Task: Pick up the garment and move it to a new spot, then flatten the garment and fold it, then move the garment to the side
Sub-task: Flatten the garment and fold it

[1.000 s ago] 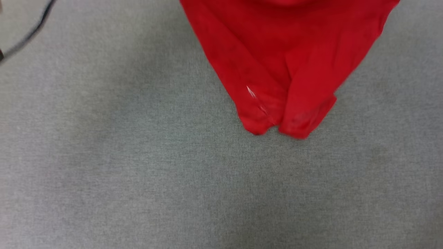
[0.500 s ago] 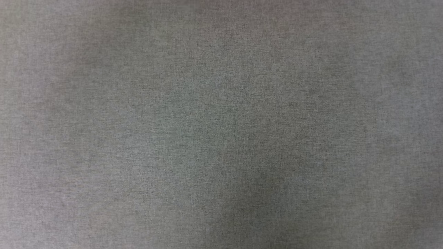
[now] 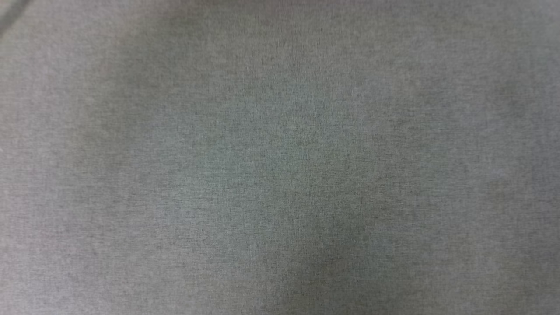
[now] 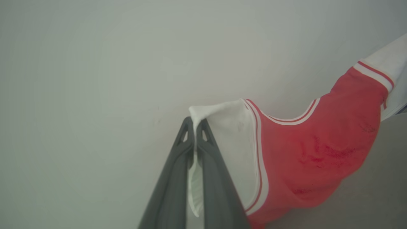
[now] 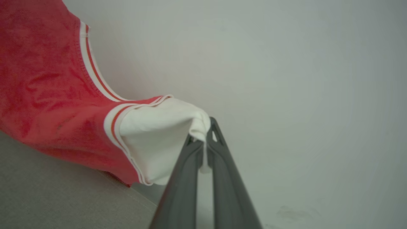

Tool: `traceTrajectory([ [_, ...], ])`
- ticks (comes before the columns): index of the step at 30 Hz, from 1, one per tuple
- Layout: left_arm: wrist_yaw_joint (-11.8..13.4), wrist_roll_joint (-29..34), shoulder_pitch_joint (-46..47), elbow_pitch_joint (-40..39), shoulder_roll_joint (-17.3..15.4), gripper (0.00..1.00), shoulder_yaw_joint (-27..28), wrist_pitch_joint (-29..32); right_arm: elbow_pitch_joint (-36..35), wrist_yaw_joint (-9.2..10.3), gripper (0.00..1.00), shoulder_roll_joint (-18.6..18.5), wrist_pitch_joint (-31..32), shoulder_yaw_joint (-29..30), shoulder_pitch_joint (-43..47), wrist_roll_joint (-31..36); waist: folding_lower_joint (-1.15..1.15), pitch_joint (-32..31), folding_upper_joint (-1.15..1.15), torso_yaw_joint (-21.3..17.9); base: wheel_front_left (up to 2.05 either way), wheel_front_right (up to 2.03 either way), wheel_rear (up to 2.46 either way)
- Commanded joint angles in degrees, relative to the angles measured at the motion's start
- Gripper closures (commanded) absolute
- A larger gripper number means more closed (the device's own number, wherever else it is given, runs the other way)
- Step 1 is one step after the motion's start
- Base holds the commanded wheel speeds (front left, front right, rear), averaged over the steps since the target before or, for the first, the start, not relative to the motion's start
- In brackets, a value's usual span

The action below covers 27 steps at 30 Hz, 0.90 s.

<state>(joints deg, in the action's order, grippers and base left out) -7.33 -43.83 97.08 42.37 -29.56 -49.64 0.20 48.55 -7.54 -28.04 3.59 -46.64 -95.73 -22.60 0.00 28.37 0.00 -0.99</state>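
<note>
Two grippers: our left gripper [image 4: 194, 124] and our right gripper [image 5: 204, 128] are each clamped on a white sleeve of the garment [image 4: 311, 152].
Left hold: the dark fingers are pressed almost together. White sleeve cloth bunches over their tips, and a fold of it runs down between them.
Right hold: the jaws are closed in the same way, with a knot of white sleeve cloth gathered at the tips.
Garment: we hold it up by both sleeves, and its red body sags between the two holds. Red-and-white striped trim edges the neckline and the sleeve seams.
Surface: a grey woven cloth surface [image 3: 280, 157] lies below the garment. From the wrist cameras we see the lowest red fold close to it, but we cannot tell whether they touch.
Weave: from the head camera we see a fine, even grey weave with a soft darker patch of shade on it.
Room: a plain pale wall [image 5: 286, 63] stands behind the garment, bare apart from a few faint smudges.
Unclear: a blurred dark streak [image 3: 11, 17] crosses one corner of the head view, and we cannot tell what it is.
</note>
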Motion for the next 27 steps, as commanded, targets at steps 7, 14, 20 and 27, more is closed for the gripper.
traceTrajectory([
  [7, -0.03, -3.39, -14.81, -1.27, -2.04, 1.00, -3.25, -6.25, 1.13, 0.10, 1.00, 3.00, -4.39, -5.37, 12.09, -4.31, 0.00, -3.84, 0.00, -0.35, 0.00, 0.00, 0.00],
  [14, 0.96, -8.25, -33.95, -6.16, -5.86, 1.00, -4.31, -11.25, -0.44, 0.10, 1.00, 3.75, -8.10, -11.15, 25.22, -8.92, 0.00, -9.10, 0.00, -0.99, 0.00, 0.00, 0.00],
  [20, 4.87, -13.78, -50.29, -13.74, -10.32, 1.00, -3.34, -13.14, -4.80, 0.10, 1.00, -0.86, -10.40, -13.97, 35.10, -13.09, 0.00, -13.94, 0.00, -0.88, 0.00, 0.00, 0.00],
  [27, 10.11, -17.47, -65.35, -22.39, -15.23, 1.00, -4.02, -14.02, -12.48, 0.09, 1.00, -9.51, -10.31, -13.18, 48.67, -16.84, 0.00, -18.35, 0.00, -0.55, 0.00, 0.00, 0.00],
])
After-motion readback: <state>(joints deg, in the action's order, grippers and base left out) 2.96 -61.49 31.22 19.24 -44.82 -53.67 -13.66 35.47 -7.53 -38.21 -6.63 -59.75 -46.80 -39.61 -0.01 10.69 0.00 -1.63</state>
